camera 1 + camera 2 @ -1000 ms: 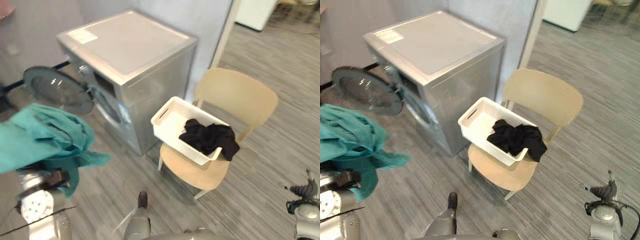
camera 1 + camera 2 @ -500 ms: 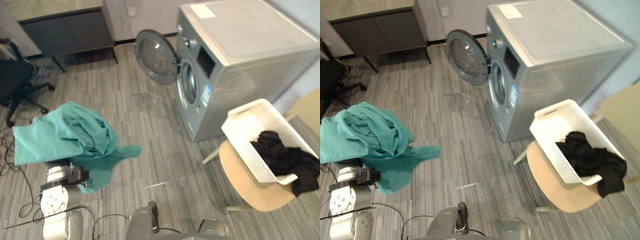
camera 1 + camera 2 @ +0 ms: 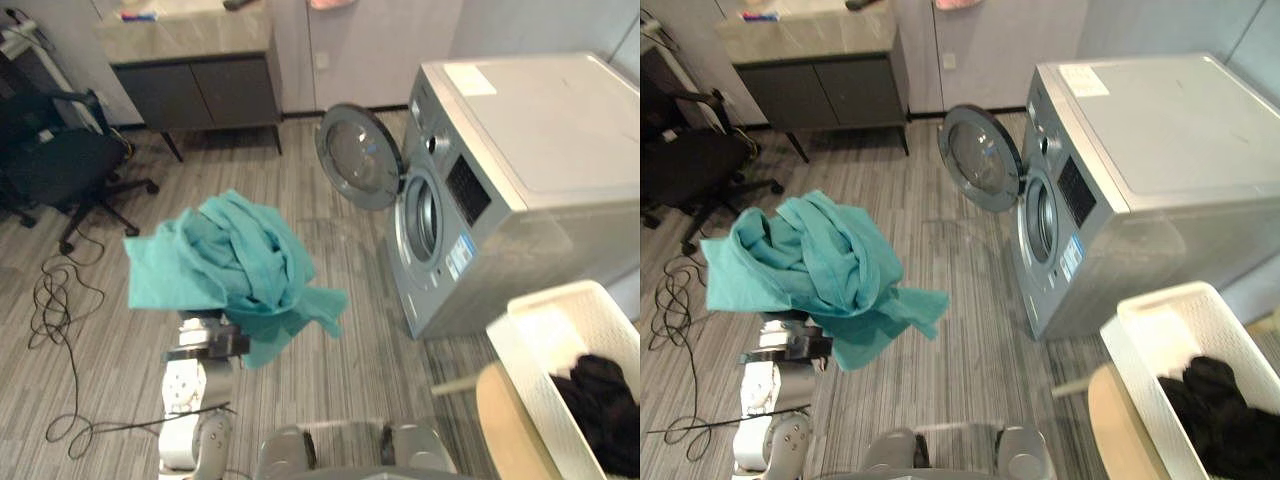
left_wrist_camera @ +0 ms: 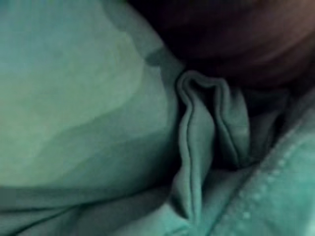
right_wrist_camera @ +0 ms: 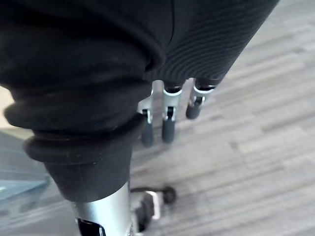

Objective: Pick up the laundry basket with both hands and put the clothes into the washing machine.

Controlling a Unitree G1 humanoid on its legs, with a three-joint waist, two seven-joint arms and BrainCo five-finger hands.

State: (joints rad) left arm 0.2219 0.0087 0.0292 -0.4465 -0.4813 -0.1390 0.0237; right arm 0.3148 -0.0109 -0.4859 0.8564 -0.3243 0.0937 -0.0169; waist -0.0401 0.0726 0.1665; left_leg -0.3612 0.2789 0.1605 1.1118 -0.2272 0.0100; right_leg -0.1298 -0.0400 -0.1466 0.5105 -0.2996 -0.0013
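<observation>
The teal cloth (image 3: 235,265) drapes over our left hand and hides its grip. The view's edge cuts off the white laundry basket (image 3: 550,300), the black clothes (image 3: 600,400) in it, the chair (image 3: 505,420) under it and the washing machine (image 3: 540,130)'s far side.

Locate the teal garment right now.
In the left eye view the teal garment sits left of centre, bunched atop the robot's left arm above the floor, to the left of the washing machine's open door.

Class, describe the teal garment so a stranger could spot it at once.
Find the silver washing machine with its round door open. Left of that door, a crumpled garment hangs above the floor. It alone is teal; the other clothes, in the white basket, are black.
</observation>
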